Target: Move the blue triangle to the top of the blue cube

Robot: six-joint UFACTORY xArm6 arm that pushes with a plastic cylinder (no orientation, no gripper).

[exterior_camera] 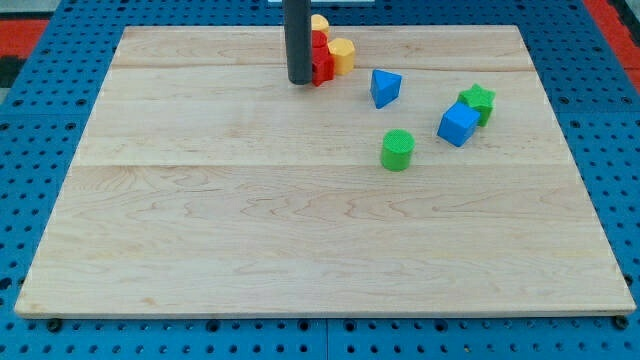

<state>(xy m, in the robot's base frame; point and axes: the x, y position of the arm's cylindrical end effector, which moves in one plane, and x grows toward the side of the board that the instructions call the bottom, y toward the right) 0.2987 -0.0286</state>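
The blue triangle [385, 87] lies on the wooden board [250, 220] in the upper right part of the view. The blue cube [458, 124] lies to its lower right, touching a green star [479, 102] on its upper right side. My tip [299, 81] is the lower end of a dark rod near the view's top centre. It stands well to the left of the blue triangle, right against a cluster of red blocks [321, 62].
A yellow block [342, 53] sits right of the red blocks, and another yellow block [319, 23] peeks out behind them. A green cylinder [397, 150] stands below the blue triangle. Blue pegboard [40, 120] surrounds the board.
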